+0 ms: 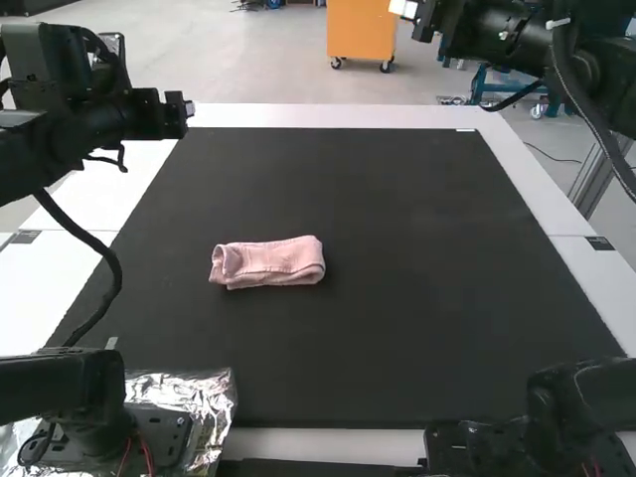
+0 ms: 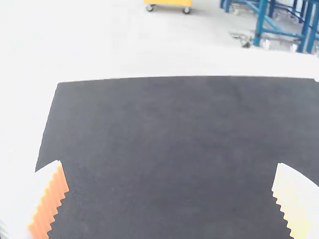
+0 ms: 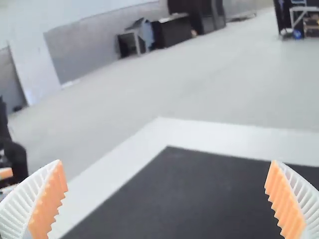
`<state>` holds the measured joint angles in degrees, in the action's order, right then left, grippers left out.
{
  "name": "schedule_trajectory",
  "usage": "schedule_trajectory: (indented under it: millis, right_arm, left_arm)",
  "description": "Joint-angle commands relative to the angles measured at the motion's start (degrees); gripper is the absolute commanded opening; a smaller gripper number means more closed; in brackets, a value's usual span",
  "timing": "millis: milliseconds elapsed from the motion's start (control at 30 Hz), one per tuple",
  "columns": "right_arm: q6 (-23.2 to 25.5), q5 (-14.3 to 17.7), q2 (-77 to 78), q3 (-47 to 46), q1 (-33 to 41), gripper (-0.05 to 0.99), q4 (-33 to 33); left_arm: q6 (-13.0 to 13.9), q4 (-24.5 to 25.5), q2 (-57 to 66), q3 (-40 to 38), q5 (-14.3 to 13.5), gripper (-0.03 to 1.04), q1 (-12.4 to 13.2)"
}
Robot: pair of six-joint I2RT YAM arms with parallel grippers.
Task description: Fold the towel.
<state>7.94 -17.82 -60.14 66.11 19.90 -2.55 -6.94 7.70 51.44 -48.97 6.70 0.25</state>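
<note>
The pink towel [image 1: 268,262] lies on the black mat, left of its middle, folded into a compact narrow strip with layers showing at its left end. In the high view my left gripper [image 1: 175,115] is raised beyond and left of the towel, while my right gripper [image 1: 405,9] is up at the top, far from it. Neither touches the cloth. The left wrist view has the left gripper [image 2: 169,163] wide open with nothing between its fingers. Equally wide open and holding nothing is the right gripper [image 3: 166,162] in its own wrist view.
A black mat [image 1: 397,298] covers most of the white table [image 1: 328,115]. Crumpled foil [image 1: 189,397] lies by the left arm's base at the near edge. A cable [image 1: 111,288] from the left arm hangs over the mat's left side.
</note>
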Motion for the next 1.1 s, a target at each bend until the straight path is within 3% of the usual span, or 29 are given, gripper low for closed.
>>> schedule_trajectory:
  millis: [0,67,167,400,567,600,733,833,900,1000,1067]
  right_arm:
    - [0.32,1.48,8.11,-2.65,-3.90,0.91,1.23]
    - [0.40,1.92,13.47,-4.49,-6.45,0.91,3.07]
    - [0.32,2.44,22.52,-7.83,-9.62,0.91,4.66]
    - [0.14,2.27,44.58,-15.22,-14.98,0.91,7.20]
    - [-0.83,3.06,55.74,-17.50,-16.56,0.91,9.67]
    - [-0.83,3.85,57.85,-17.94,-16.65,0.91,9.58]
    - [-4.78,12.46,59.88,-18.91,-17.26,0.91,10.46]
    - [-11.81,17.38,59.96,-21.81,-17.26,0.91,10.63]
    - [-11.81,18.62,59.96,-27.43,-17.18,0.91,7.73]
    - [-12.16,25.12,59.96,-38.33,-17.18,0.91,-0.71]
    - [-13.13,25.03,59.96,-45.45,-17.18,0.91,-5.89]
  left_arm:
    - [-0.53,-2.17,-7.58,-0.95,2.71,0.97,-0.52]
    - [-0.53,-3.13,-11.63,0.02,4.81,0.97,-0.52]
    - [-0.44,-2.87,-17.60,1.86,5.87,0.97,-0.60]
    - [-0.53,-4.19,-35.62,8.45,5.87,0.97,-0.52]
    - [-0.62,-2.43,-48.19,11.88,5.78,0.95,-0.60]
    - [-0.62,-1.64,-50.30,12.41,5.69,0.95,-0.60]
    - [-1.59,3.11,-51.44,12.23,5.34,0.96,-0.60]
    - [-3.43,3.19,-51.44,13.37,4.46,0.96,-0.52]
    - [-1.85,-1.38,-51.44,17.24,4.46,0.96,-0.52]
    - [6.32,-10.52,-51.44,25.06,4.38,0.96,-0.25]
    - [9.31,-15.35,-51.44,29.63,4.38,0.96,-0.25]
